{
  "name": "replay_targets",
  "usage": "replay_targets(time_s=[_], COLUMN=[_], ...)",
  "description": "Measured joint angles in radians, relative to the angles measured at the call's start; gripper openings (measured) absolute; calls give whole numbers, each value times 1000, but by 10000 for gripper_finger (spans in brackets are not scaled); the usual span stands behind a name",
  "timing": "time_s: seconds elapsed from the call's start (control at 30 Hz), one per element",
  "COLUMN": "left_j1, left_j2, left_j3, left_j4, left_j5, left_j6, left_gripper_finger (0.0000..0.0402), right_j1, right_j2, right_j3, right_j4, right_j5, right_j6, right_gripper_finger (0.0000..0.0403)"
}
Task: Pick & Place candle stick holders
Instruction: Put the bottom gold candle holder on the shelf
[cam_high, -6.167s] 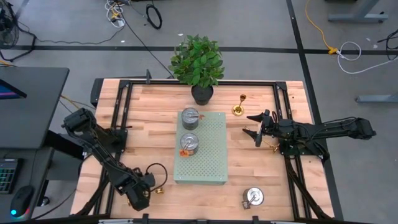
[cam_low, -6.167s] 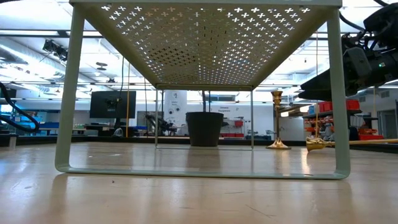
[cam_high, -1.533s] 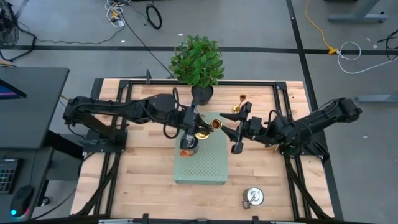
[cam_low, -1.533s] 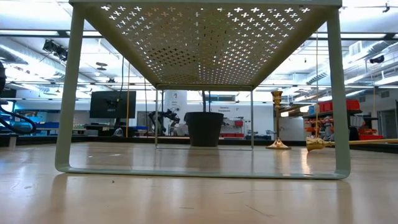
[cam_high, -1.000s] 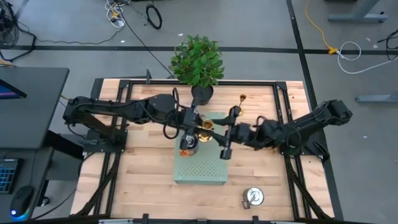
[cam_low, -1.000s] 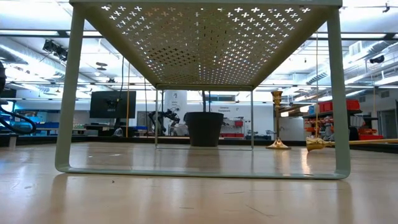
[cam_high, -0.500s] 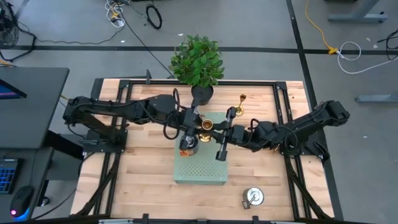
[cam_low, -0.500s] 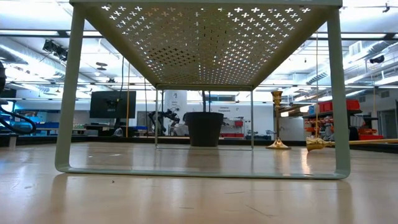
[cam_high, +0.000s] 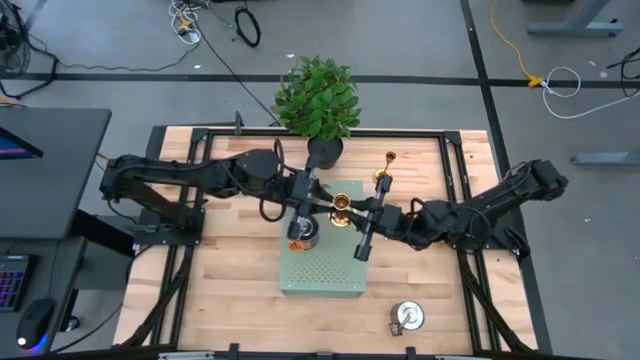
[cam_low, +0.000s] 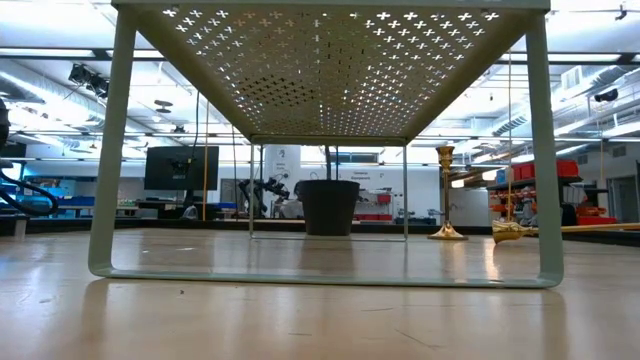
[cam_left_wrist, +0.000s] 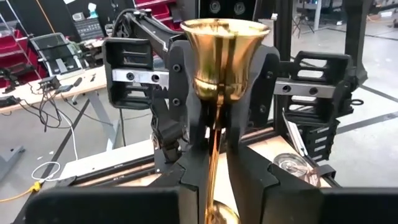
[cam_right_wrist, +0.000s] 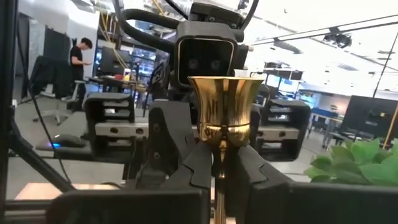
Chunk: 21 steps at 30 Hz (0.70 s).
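Both arms meet over the far end of the pale green perforated board (cam_high: 322, 240) at the middle of the worktop (cam_high: 220, 250). A gold candle stick holder (cam_high: 341, 204) hangs in the air between them, above the board. The left gripper (cam_left_wrist: 214, 163) has its jaws pinching the slim stem (cam_left_wrist: 213, 155), cup end up. The right gripper (cam_right_wrist: 219, 163) faces it, its jaws closed in on the same stem just below the cup (cam_right_wrist: 225, 111). A silver holder (cam_high: 303, 233) stands on the board beside them; another silver one (cam_high: 406, 318) sits on the near right worktop. A second gold holder (cam_high: 385, 170) stands upright near the potted plant (cam_high: 318, 100).
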Motion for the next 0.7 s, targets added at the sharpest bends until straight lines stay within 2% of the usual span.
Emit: replay_targets(time_s=[0.17, 0.3, 0.43, 0.6, 0.7], left_j1=[-2, -2, -2, -2, -6], left_j2=[-23, -55, -83, -113, -130], left_j3=[0, 2, 1, 2, 0], left_j4=[-23, -54, -80, -119, -160], left_j5=[1, 3, 0, -1, -2], left_j6=[-1, -1, -7, -8, -8], left_gripper_finger=[66, 66, 66, 66, 66], right_j1=[28, 49, 68, 73, 71], right_j2=[-31, -34, -34, -46, -57], right_j3=[0, 0, -8, -107, -206], right_j4=[-71, -138, -169, -114, 61], right_j5=[17, 103, 93, 134, 116], right_j6=[22, 33, 85, 157, 183], right_gripper_finger=[18, 18, 18, 18, 18])
